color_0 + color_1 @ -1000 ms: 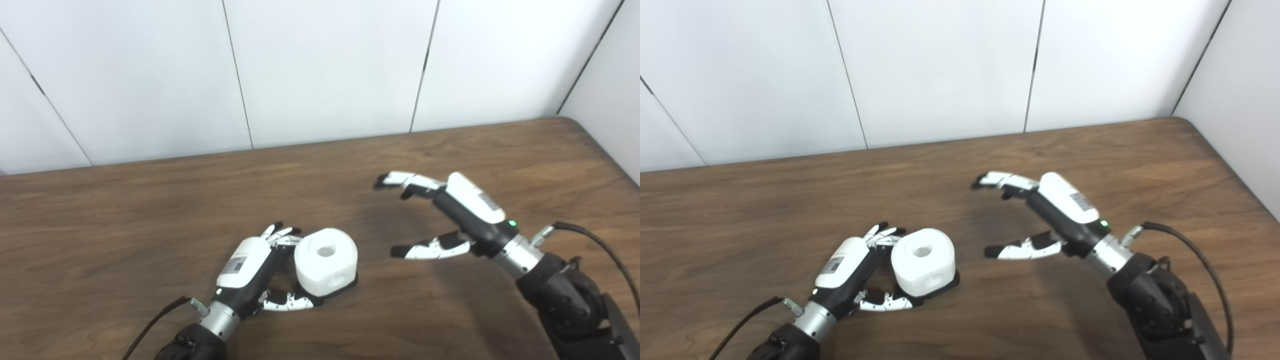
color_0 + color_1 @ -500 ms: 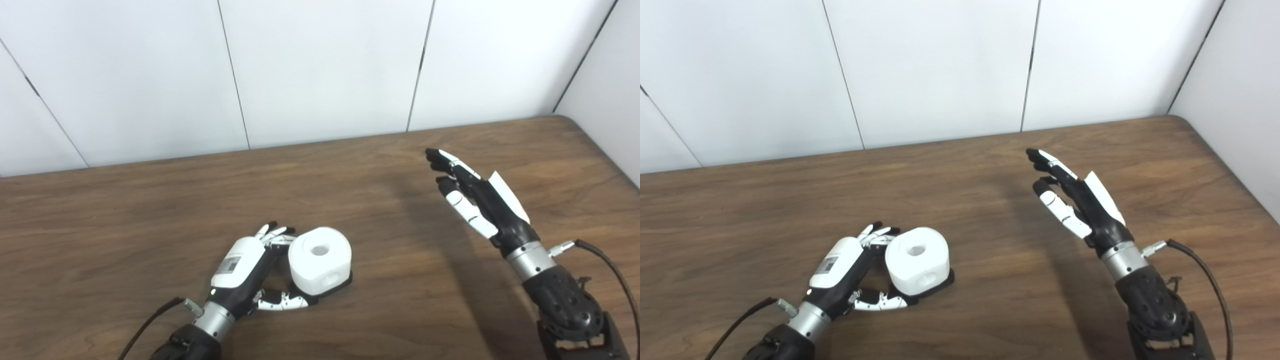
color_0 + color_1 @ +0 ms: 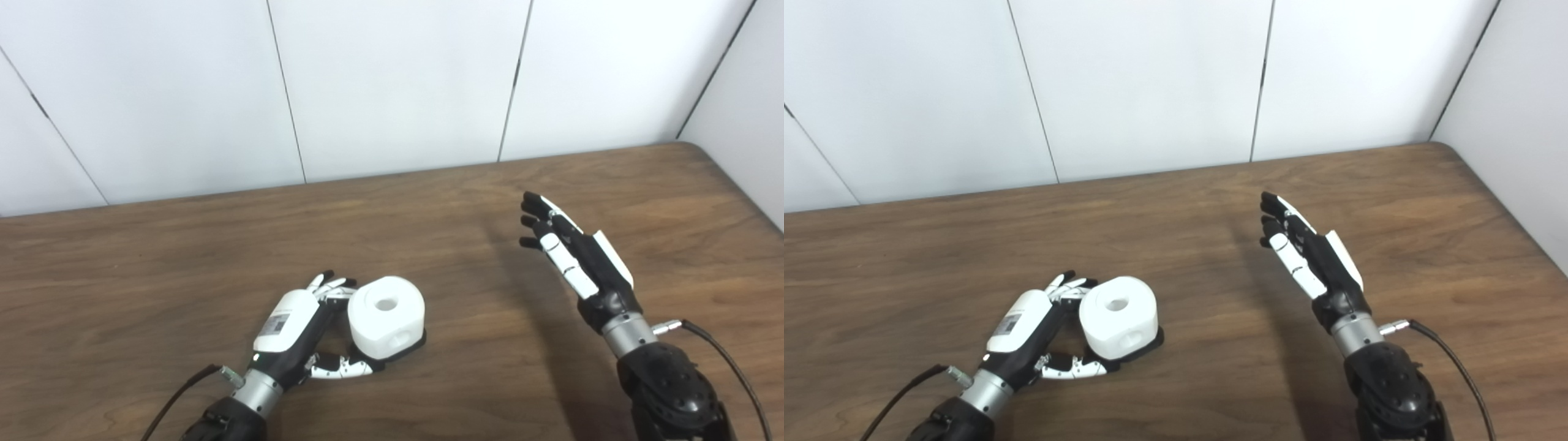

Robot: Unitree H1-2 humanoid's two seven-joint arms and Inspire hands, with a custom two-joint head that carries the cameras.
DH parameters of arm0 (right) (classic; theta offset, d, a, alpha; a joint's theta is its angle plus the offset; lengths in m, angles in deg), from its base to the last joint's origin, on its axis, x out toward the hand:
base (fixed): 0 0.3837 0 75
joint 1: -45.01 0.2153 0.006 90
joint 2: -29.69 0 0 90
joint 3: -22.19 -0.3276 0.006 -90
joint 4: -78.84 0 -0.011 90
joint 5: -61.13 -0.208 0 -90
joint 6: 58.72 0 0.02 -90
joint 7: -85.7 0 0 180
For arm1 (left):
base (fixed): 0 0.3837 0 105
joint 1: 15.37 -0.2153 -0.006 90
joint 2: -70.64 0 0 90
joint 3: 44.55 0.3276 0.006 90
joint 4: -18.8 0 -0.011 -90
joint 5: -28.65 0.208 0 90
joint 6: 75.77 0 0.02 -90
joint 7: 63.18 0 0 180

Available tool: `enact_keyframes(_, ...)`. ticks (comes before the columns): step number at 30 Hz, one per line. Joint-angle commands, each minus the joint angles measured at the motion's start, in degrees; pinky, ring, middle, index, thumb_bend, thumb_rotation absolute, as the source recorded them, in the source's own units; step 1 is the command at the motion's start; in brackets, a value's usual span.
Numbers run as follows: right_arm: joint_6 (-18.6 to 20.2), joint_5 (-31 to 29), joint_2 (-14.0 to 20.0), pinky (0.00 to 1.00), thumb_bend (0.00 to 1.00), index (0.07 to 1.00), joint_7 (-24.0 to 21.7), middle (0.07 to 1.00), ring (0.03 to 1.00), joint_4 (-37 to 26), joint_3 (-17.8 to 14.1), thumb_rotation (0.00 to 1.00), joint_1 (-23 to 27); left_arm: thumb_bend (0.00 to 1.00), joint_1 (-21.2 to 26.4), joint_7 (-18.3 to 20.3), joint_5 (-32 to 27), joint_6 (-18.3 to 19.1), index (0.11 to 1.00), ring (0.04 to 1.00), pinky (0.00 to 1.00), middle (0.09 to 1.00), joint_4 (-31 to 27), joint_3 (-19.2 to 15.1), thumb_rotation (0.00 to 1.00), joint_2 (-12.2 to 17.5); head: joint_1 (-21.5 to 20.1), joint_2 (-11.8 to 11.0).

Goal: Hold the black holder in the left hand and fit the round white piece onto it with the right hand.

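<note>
Already the round white piece sits on the black holder on the counter, the left hand clasped around it; the right hand, fingers apart, hangs empty well away.

A plain lab or test room is suggested: a bare wooden desk is enclosed by white panelled walls at the far side.
</note>
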Motion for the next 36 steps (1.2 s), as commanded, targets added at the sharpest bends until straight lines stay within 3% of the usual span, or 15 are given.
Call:
enact_keyframes(1, 0.23, -2.84, -0.62, 0.83, 0.24, 0.935, 0.83, 0.935, 0.911, -1.48, -1.00, 0.84, 0.95, 0.52, 1.14, -0.47, -0.13, -0.78, 0.484, 0.886, 1.00, 0.753, 0.45, -0.33, 0.06, 0.78, 0.00, 0.08)
enact_keyframes(10, 0.51, -7.10, -2.76, 0.89, 0.23, 0.953, 2.20, 0.954, 0.939, 1.12, -1.85, 0.85, 0.55, 0.52, 1.22, -0.98, 0.43, -1.04, 0.484, 0.884, 1.00, 0.752, 1.35, -0.28, 0.06, 0.47, 0.43, -0.33)
enact_keyframes(21, 1.82, -8.32, -4.29, 0.87, 0.20, 0.941, 4.10, 0.942, 0.929, 1.65, -1.85, 0.81, 0.72, 0.52, 1.64, -0.46, 0.05, -1.41, 0.485, 0.878, 1.00, 0.755, 1.81, -0.35, 0.06, 1.05, 1.23, -0.17)
enact_keyframes(35, 2.38, -9.12, -3.90, 0.85, 0.22, 0.928, 5.47, 0.932, 0.916, 0.50, -2.41, 0.76, 2.05, 0.52, 2.76, 3.32, 2.22, 1.59, 0.493, 0.864, 0.98, 0.785, 1.47, 1.08, 0.08, 2.86, 1.42, -0.12)
enact_keyframes(36, 2.52, -9.14, -3.91, 0.85, 0.22, 0.923, 5.65, 0.927, 0.910, 0.36, -2.55, 0.75, 2.18, 0.80, 2.93, 3.92, 2.35, 2.07, 0.554, 0.866, 0.97, 0.790, 1.33, 1.31, 0.17, 3.10, 1.46, -0.08)
